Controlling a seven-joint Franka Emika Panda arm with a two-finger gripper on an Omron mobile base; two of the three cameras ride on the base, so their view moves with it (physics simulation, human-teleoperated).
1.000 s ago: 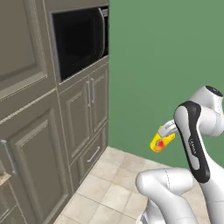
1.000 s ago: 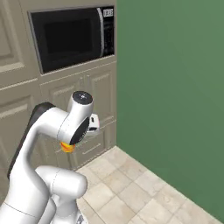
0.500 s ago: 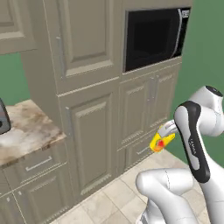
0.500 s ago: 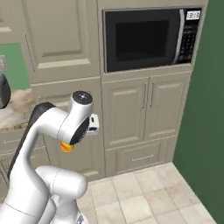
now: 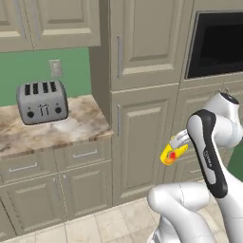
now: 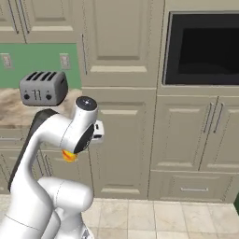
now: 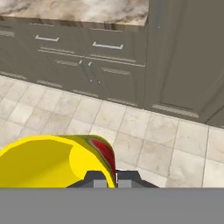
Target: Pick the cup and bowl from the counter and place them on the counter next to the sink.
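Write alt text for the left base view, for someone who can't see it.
A white robot arm carries a small yellow cup with red-orange markings in its shut gripper, above a beige tiled floor. To its left, a grey four-slot toaster sits on a marbled stone counter beside tall beige cabinets.

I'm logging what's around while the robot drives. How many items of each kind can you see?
Cup, yellow, held in the gripper: 1
Toaster, on the counter: 1
Microwave: 1
Wall outlets: 2
Total: 5

The arm hides most of the cup [image 6: 69,156]; the microwave [image 5: 217,43] is cut off.
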